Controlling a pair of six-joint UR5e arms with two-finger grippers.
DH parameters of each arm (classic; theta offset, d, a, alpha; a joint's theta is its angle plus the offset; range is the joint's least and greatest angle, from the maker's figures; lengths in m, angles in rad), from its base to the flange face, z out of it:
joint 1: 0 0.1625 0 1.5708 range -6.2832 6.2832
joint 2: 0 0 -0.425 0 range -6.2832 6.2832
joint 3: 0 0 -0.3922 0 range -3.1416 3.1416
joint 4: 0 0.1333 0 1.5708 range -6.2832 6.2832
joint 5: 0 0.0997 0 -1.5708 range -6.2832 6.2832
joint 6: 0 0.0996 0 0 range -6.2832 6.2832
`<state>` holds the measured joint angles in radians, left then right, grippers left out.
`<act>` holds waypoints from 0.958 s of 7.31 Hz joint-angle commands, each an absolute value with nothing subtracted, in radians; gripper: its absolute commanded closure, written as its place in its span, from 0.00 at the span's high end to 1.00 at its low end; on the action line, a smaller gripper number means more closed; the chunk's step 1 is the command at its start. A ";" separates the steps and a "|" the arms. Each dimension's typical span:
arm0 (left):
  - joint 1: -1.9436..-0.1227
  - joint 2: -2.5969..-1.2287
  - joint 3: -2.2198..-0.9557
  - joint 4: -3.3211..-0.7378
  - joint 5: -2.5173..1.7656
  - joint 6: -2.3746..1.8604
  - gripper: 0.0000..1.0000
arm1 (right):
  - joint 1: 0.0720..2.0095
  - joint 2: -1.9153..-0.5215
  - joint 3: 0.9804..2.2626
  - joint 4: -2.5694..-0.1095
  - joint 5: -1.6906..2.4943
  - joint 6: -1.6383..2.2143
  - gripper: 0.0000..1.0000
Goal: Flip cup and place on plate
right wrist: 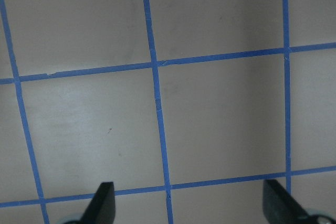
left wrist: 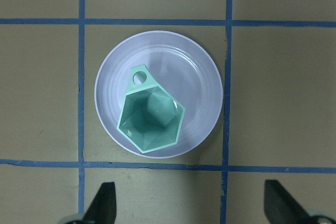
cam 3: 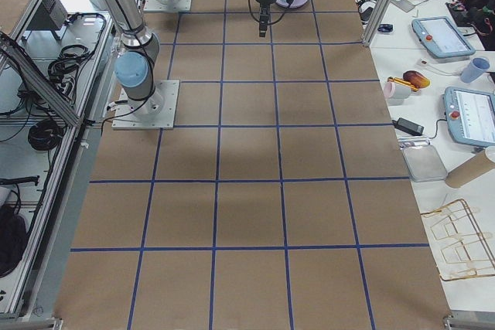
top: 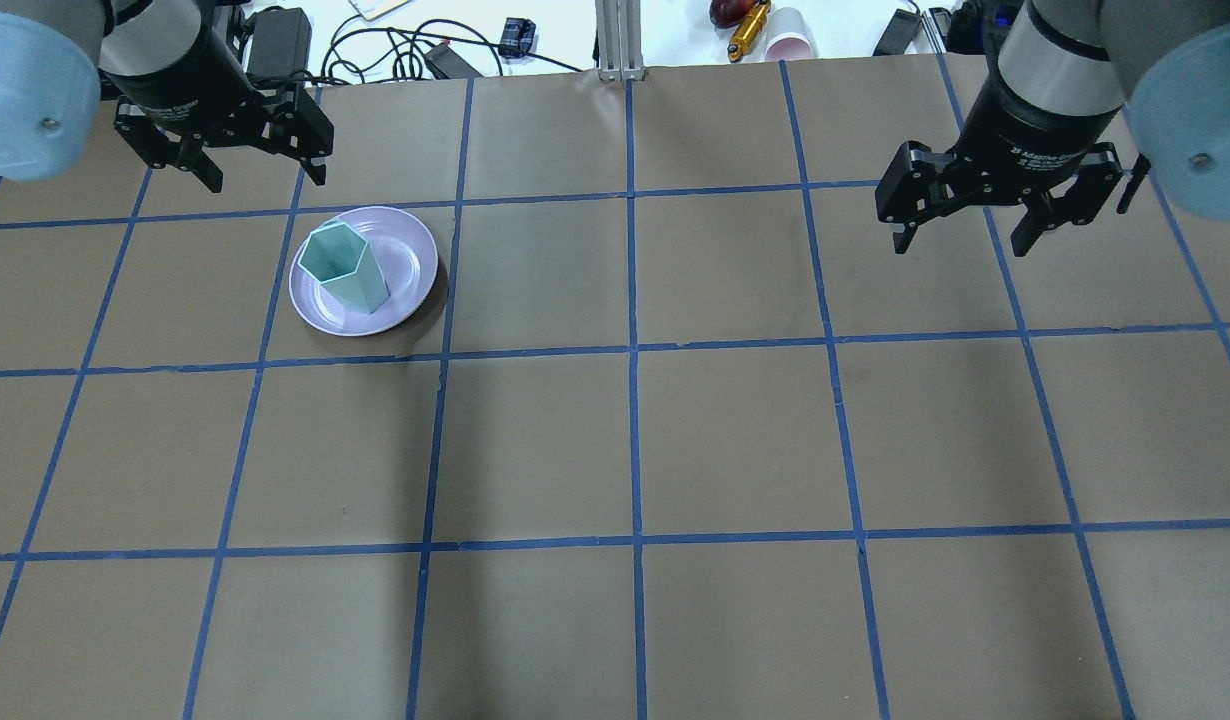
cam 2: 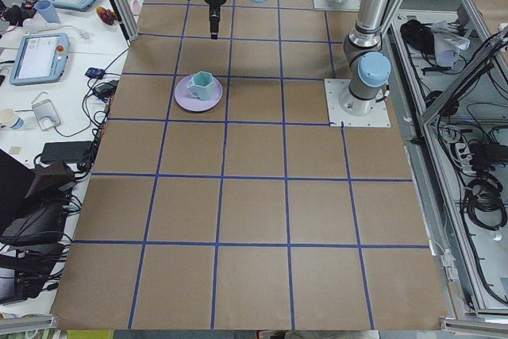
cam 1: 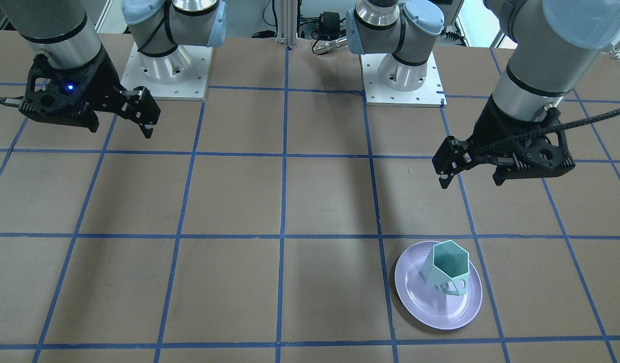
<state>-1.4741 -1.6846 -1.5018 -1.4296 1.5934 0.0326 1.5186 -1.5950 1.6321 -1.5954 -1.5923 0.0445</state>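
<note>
The pale mint-green cup (cam 1: 448,264) stands upright, opening up, on the lavender plate (cam 1: 421,297), with its handle toward the operators' side. Cup (top: 345,265) and plate (top: 410,265) lie at the table's far left in the overhead view. My left gripper (top: 267,178) is open and empty, raised above the table just beyond the plate. Its wrist view looks straight down into the cup (left wrist: 152,119) on the plate (left wrist: 194,77), with both fingertips (left wrist: 102,203) wide apart. My right gripper (top: 960,245) is open and empty, raised over bare table at the far right.
The table is brown with a blue tape grid. The two arm bases (cam 1: 169,70) stand at the robot's edge. Cables, a pink cup (top: 790,45) and tablets (cam 2: 40,57) lie beyond the far edge.
</note>
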 commanded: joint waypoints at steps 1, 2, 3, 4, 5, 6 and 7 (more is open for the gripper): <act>-1.529 -1.686 -1.494 -1.471 1.580 -0.021 1.00 | 1.519 -1.595 1.632 -1.595 -1.592 0.044 1.00; -1.545 -1.692 -1.500 -1.470 1.585 -0.023 1.00 | 1.519 -1.595 1.632 -1.595 -1.592 0.044 1.00; -1.546 -1.690 -1.502 -1.471 1.583 -0.023 1.00 | 1.519 -1.594 1.631 -1.595 -1.592 0.044 1.00; -1.549 -1.681 -1.503 -1.492 1.583 -0.023 1.00 | 1.519 -1.595 1.631 -1.595 -1.592 0.044 1.00; -1.548 -1.668 -1.502 -1.515 1.583 -0.023 1.00 | 1.519 -1.595 1.632 -1.595 -1.592 0.044 1.00; -1.548 -1.667 -1.503 -1.516 1.582 -0.021 1.00 | 1.519 -1.595 1.632 -1.595 -1.592 0.044 1.00; -1.548 -1.667 -1.506 -1.516 1.583 -0.017 1.00 | 1.519 -1.595 1.632 -1.595 -1.592 0.044 1.00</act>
<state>-1.5476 -1.6694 -1.5037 -1.5119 1.5824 -0.0210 1.5186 -1.5953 1.6319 -1.5954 -1.5923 0.0445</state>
